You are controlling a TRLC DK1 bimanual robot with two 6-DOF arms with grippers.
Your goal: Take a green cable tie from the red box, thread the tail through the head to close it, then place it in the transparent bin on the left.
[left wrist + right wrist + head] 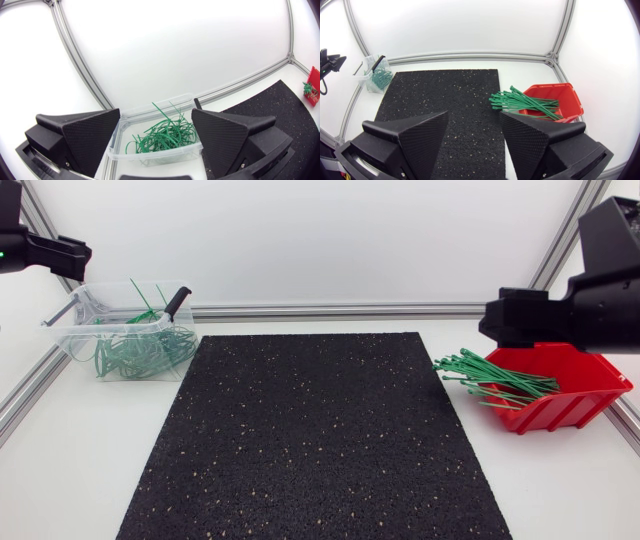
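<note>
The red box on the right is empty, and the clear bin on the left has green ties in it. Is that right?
Not quite. The red box is not empty: the head view shows a bundle of green cable ties in it, poking out over its edge. The clear bin on the left does hold green ties.

A white table (80, 480) carries a black speckled mat (310, 440) across its middle, reaching the front edge. Plain white panels (330, 240) close in the back and sides, held by aluminium rails (330, 310) along the table's edges. The light falls evenly.
</note>
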